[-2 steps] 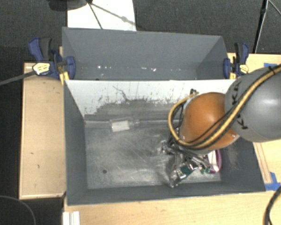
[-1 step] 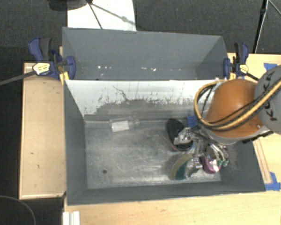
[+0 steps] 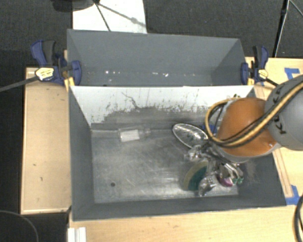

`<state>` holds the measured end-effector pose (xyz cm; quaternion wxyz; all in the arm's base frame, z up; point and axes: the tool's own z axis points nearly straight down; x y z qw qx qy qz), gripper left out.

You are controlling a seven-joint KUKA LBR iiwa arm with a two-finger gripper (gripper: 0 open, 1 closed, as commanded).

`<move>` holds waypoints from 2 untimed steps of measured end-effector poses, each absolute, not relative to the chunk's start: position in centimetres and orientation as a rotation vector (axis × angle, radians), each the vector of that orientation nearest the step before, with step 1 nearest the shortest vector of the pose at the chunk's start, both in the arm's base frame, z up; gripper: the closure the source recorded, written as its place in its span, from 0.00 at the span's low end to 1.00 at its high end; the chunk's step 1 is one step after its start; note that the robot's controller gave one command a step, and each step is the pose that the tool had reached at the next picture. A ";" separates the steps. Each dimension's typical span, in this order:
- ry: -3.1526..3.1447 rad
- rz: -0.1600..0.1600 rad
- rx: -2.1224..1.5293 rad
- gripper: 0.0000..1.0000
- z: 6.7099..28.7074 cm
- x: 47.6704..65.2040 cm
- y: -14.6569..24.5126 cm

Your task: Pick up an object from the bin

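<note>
You see the end effector (image 3: 210, 171) low over a dark green rounded thing (image 3: 193, 178) in the scratched grey bin's (image 3: 136, 171) near-right corner, whether spread or pressed together you cannot tell.

Dark speckled floor (image 3: 192, 9) all round, black cables (image 3: 282, 19) across its far corners.

Here's the arm (image 3: 299, 116), thick and grey, black lettering (image 3: 280, 119) on its side. At the wrist sits a rounded, glossy orange cover (image 3: 247, 130), with yellow and black cables (image 3: 215, 116) looping round it. Below that, the claw (image 3: 208, 171): bare silvery metal, small beside the cover.
</note>
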<state>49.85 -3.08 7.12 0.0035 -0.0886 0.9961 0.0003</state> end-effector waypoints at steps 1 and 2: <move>3.109 0.000 -0.268 1.00 7.5 50.3 -3.0; 3.117 -0.003 -0.284 1.00 22.8 53.1 -4.4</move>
